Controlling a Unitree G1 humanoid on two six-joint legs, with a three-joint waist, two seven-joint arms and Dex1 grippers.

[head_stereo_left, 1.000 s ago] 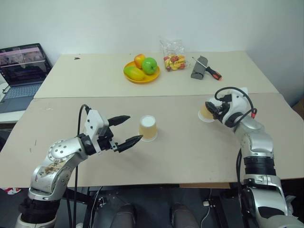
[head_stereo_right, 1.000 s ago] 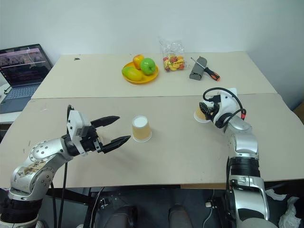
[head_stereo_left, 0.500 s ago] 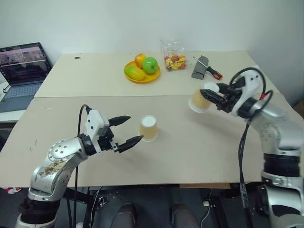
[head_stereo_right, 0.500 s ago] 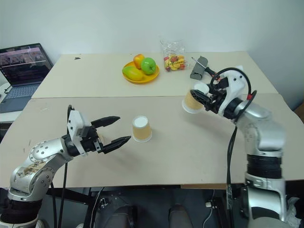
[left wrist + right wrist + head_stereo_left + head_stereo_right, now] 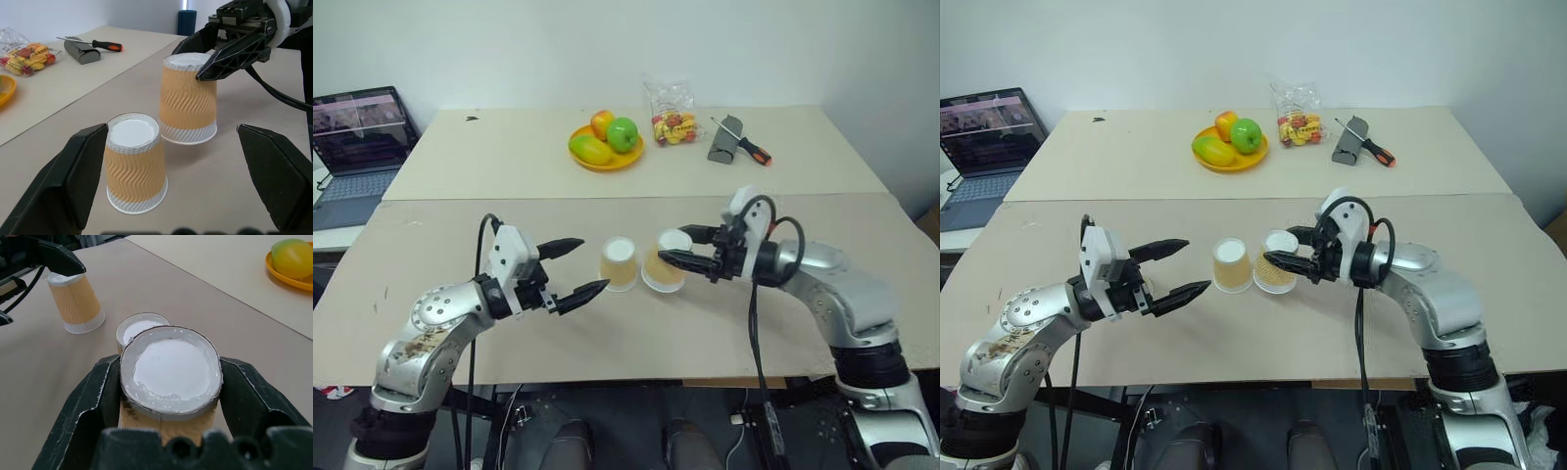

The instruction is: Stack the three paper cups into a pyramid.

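One paper cup [image 5: 619, 264] stands upside down on the near table, tan with a white base on top. My left gripper [image 5: 593, 262] is open just to its left, fingertips apart and touching nothing. My right gripper [image 5: 671, 245] is shut on the top of a second upturned paper cup [image 5: 662, 276], which sits close to the right of the first, its rim a little above the table surface. In the right wrist view the held cup [image 5: 171, 367] sits between the fingers. Another cup [image 5: 141, 328] shows just beyond it, and a farther cup [image 5: 76, 303] stands by the left gripper's fingers.
On the far table sit an orange plate [image 5: 628, 163] of fruit, a clear bag of sweets [image 5: 672, 117], a grey block [image 5: 724, 143] and a screwdriver [image 5: 753, 150]. A laptop [image 5: 357, 147] stands at the far left. A seam [image 5: 509, 201] joins the two tables.
My right gripper has carried its cup from the table's right side leftward and down to beside the standing cup. The left gripper has stayed still and open.
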